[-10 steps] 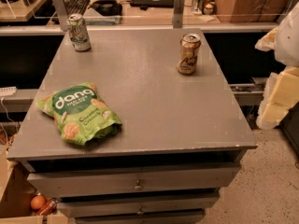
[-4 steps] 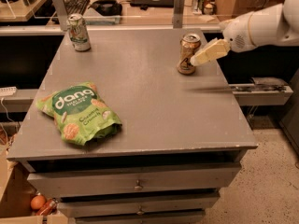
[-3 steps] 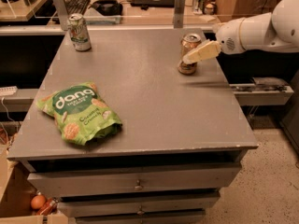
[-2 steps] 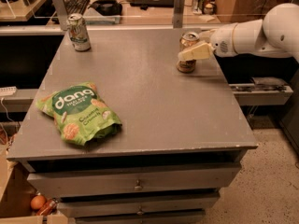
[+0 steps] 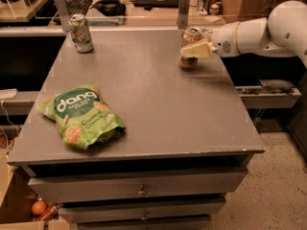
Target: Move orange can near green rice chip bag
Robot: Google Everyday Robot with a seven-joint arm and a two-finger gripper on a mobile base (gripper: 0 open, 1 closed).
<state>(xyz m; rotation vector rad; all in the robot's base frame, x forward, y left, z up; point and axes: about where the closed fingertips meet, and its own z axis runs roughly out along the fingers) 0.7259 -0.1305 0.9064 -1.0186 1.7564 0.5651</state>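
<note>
The orange can (image 5: pixel 190 35) stands upright on the grey table (image 5: pixel 163 109) near its far right edge. My gripper (image 5: pixel 193 44) reaches in from the right at the can's mid height, and the white arm (image 5: pixel 254 32) runs off to the right. It is closing, with one finger (image 5: pixel 195 50) across the can's front and the other behind it. The can rests on the table. The green rice chip bag (image 5: pixel 82 116) lies flat at the table's front left, far from the can.
A white-and-green can (image 5: pixel 80 33) stands at the table's far left corner. Drawers (image 5: pixel 139 189) are below the table front. A desk with a keyboard (image 5: pixel 79 2) lies behind. A metal shelf (image 5: pixel 268 92) sticks out at the right.
My gripper has come in from the right and moved left and slightly down until its fingers sit around the orange can. The orange can has moved slightly back and left; the bag and the other can have not moved.
</note>
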